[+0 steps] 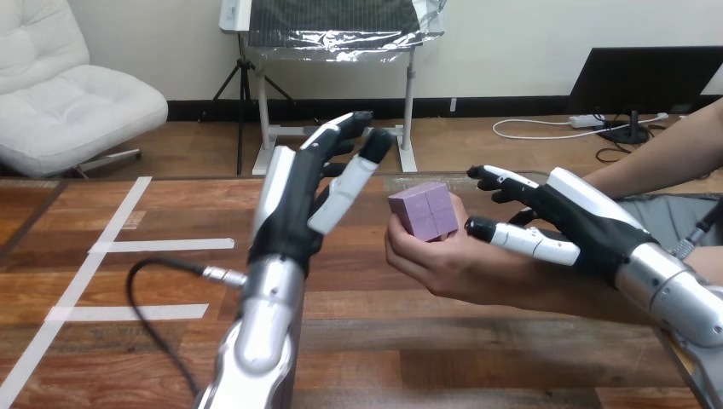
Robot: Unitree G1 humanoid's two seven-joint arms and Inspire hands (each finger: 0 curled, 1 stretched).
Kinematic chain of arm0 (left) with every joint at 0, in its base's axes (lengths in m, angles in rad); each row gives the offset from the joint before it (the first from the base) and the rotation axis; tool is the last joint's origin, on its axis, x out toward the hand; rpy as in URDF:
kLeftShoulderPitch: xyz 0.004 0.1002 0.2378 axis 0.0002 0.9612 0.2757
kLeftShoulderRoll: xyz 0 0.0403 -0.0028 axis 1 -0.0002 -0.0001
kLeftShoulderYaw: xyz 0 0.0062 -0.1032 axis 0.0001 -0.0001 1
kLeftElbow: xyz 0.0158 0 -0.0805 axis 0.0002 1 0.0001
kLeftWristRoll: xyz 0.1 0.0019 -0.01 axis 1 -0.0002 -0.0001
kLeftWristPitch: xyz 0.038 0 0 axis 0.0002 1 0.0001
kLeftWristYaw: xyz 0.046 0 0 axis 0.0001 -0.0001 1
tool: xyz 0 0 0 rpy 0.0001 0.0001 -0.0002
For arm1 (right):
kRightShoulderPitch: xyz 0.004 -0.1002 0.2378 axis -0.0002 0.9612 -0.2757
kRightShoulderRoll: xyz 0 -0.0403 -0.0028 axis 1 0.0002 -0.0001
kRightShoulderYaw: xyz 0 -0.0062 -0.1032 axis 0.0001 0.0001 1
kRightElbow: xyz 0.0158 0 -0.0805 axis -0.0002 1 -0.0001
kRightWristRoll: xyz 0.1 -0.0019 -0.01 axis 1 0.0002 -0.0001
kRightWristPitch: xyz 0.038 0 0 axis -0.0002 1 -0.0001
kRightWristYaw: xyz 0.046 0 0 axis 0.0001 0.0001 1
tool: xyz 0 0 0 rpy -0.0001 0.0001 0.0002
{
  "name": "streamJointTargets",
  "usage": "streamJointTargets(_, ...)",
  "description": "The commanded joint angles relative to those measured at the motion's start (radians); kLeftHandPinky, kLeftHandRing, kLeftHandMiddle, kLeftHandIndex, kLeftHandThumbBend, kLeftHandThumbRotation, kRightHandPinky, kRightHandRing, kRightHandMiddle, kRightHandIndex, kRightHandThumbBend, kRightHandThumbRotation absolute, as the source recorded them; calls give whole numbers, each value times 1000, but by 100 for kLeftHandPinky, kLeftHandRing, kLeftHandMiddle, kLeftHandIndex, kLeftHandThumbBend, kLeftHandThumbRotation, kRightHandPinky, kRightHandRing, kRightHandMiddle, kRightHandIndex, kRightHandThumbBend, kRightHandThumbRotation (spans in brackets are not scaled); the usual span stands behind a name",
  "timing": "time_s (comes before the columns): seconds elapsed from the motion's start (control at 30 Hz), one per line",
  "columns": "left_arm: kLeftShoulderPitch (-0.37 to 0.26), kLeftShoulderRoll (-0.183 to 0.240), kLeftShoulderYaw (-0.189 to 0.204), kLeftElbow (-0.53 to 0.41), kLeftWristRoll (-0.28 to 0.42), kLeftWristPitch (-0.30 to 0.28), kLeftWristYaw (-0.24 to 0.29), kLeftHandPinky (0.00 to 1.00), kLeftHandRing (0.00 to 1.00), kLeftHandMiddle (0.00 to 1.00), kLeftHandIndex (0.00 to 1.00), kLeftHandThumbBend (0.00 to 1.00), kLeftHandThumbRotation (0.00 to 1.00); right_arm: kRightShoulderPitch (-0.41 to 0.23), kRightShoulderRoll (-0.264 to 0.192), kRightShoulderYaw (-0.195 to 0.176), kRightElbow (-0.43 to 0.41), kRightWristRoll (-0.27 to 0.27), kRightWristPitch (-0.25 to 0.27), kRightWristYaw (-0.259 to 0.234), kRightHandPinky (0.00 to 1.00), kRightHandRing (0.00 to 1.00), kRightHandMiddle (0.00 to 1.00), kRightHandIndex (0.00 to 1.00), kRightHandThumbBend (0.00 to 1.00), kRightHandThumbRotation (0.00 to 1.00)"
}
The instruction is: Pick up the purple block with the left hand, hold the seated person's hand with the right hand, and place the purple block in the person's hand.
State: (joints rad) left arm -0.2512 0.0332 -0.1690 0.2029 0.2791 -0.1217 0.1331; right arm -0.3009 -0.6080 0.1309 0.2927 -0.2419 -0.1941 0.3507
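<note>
The purple block [422, 210] rests in the person's hand [435, 260], which is cupped palm-up above the table's middle with its fingers round the block. My left hand [300, 204] is raised just left of the block, fingers straight and spread, holding nothing and a short gap away from it. My right hand [569, 223] comes in from the right and sits over the person's hand near the wrist. Its thumb [511, 239] lies along the near side and its fingers [499, 181] reach toward the far side, open and not clasping it.
The wooden table [443, 358] carries white tape lines [111, 247] at the left. A black cable [162, 294] loops beside my left forearm. The person's forearm [563, 298] stretches to the right above the table.
</note>
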Motion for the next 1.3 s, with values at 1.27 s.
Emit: streamJointTargets(1.27,533,26,130,-758,-279,-37,-149,76,77,77,72,69,100,316,341,-156,-465,576,-110,-24,82,87,87,87,95,100)
